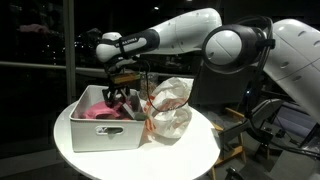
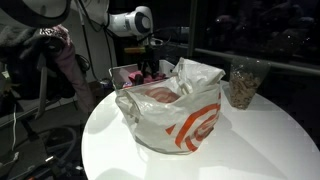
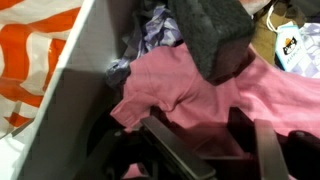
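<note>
My gripper [image 1: 120, 97] is down in the bin [image 1: 103, 136], jaws apart, just over the pink cloth [image 3: 185, 85]. Bag [image 1: 170, 108] sits just right of the bin.

Under the jaws lies soft, matt pink cloth [image 3: 190, 95], creased, in a smooth white plastic bin [image 1: 105, 135]. Beside them sits a thin, glossy, crinkled plastic bag [image 2: 180, 125]. The white surface [image 2: 250, 140] looks smooth, faintly shiny.

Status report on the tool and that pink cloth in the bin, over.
Tool down inside white bin, jaws apart. Pink cloth right beneath, not gripped. Plastic bag close beside bin, over.
</note>
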